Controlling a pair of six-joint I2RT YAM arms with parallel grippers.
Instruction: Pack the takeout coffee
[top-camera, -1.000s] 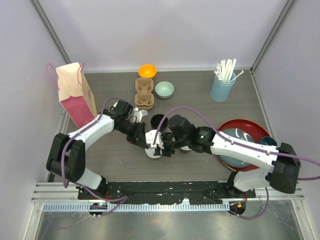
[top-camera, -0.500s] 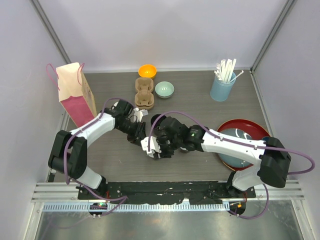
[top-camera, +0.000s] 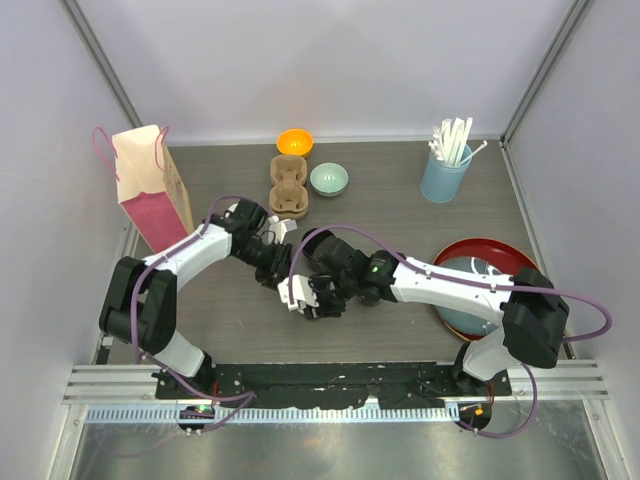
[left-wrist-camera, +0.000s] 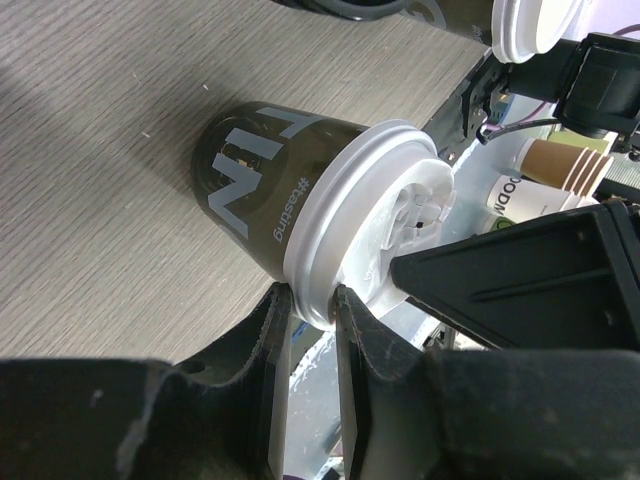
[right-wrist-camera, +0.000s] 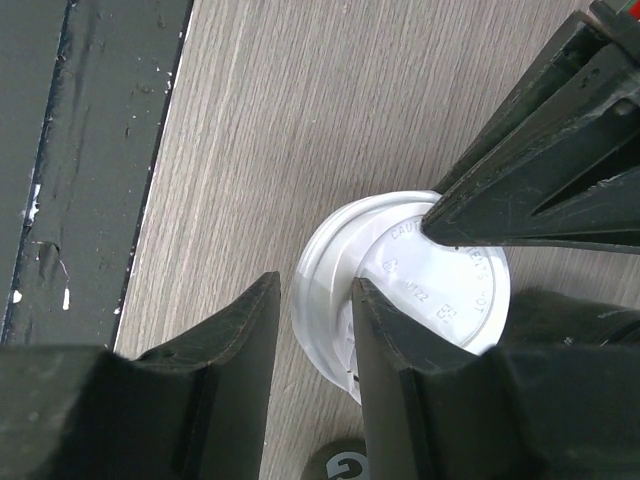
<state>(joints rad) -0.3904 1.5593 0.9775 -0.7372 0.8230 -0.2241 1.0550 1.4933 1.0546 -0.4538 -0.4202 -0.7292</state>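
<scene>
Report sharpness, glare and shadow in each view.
Top external: evenly lit, sharp, only faint shadows on the wood-grain table. Left wrist: small black paper cup crisp, its round white plastic lid bright; left claw dark. Right wrist: lid lettering sharp; right claw underexposed.

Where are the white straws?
In the top view, the straws stand in a light-blue cup at the far right of the table, behind the red tray and to the right of the green bowl.

The cup carrier (top-camera: 288, 185) is sitting at the lidded coffee cup's (left-wrist-camera: 262, 190) twelve o'clock, paper bag (top-camera: 150, 190) at ten, tray (top-camera: 500, 250) at three.
</scene>
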